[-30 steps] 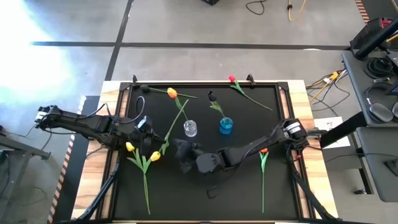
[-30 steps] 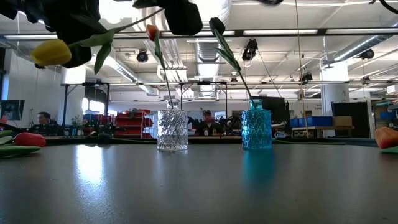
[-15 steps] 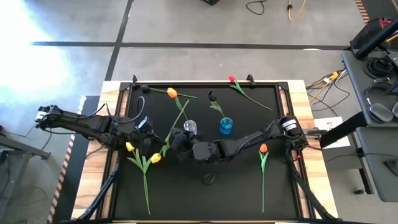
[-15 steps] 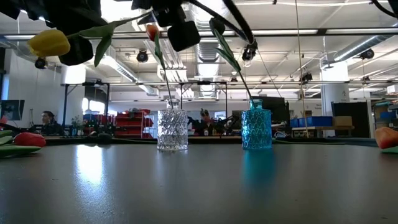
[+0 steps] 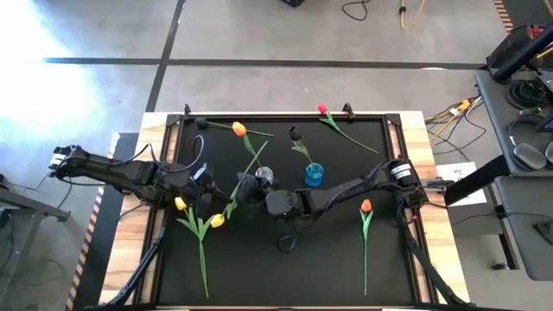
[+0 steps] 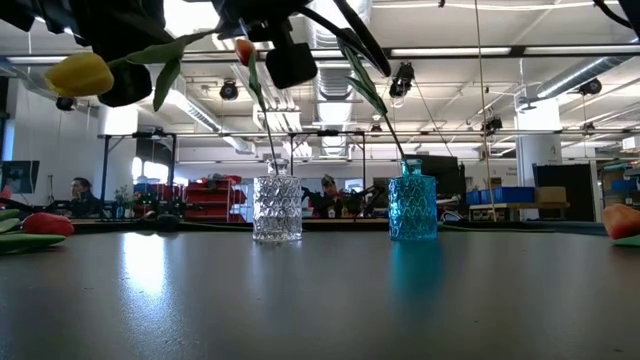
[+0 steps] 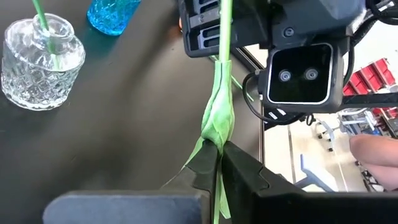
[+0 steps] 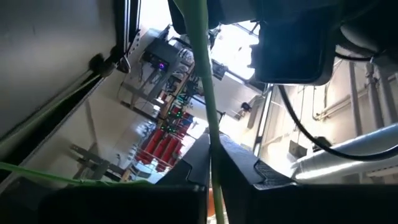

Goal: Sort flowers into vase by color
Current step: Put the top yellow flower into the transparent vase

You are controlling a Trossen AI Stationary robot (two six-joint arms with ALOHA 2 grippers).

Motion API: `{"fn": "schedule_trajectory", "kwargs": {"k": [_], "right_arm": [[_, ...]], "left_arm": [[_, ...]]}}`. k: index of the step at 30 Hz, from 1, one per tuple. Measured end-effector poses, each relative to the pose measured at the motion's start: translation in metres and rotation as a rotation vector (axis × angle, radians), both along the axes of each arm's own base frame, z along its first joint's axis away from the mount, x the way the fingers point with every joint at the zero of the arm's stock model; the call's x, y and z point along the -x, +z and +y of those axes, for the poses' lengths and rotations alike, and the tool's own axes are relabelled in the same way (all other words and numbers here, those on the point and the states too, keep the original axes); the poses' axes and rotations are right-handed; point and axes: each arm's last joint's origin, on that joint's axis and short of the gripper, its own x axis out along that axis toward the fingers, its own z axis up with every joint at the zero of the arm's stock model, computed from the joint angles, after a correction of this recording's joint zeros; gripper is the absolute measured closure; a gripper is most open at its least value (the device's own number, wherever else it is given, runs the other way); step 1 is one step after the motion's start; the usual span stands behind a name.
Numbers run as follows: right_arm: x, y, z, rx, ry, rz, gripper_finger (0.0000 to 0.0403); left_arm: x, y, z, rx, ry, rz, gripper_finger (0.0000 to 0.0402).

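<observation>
A yellow tulip hangs in the air over the table's left half, its head (image 5: 216,219) (image 6: 80,72) toward the near left and its green stem (image 5: 251,162) running to the far right. My left gripper (image 5: 209,199) (image 7: 219,152) is shut on the stem close to the head. My right gripper (image 5: 243,188) (image 8: 211,146) is shut on the same stem farther along. A clear vase (image 5: 263,177) holds an orange tulip (image 5: 239,130), and a blue vase (image 5: 313,174) holds a dark one (image 5: 294,134). My left gripper pinches the stem between its two fingers where a leaf wraps it (image 7: 217,134). It comes from the table's left, tipped a little downward. The stem runs on past the fingertips, lifted clear of the table. My right gripper pinches the bare stem (image 8: 208,124) between its two fingers, coming level from the table's right. The stem passes through the fingers and carries on toward my left gripper. It is clear of the table.
Another yellow tulip (image 5: 180,204) lies on the black mat at the near left. An orange one (image 5: 366,206) lies at the right and a red one (image 5: 321,110) by the far edge. The near middle of the mat (image 5: 294,276) is bare.
My right gripper has moved toward the table's left and far side, up to the yellow tulip's stem, and has shut on it. My left gripper has kept still with the flower, which stays lifted.
</observation>
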Motion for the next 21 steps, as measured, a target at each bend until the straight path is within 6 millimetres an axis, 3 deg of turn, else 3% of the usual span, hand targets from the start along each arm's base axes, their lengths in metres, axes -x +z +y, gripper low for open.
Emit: {"fn": "schedule_trajectory", "kwargs": {"k": [11, 21], "right_arm": [[0.0, 0.002, -0.004, -0.121, -0.031, -0.099, 0.0393], [0.01, 0.013, -0.009, -0.334, -0.052, -0.19, 0.0394]], "left_arm": [[0.003, 0.004, 0.002, -0.205, -0.03, -0.065, 0.0314], [0.032, 0.041, 0.009, -0.424, -0.038, -0.197, 0.0227]]}}
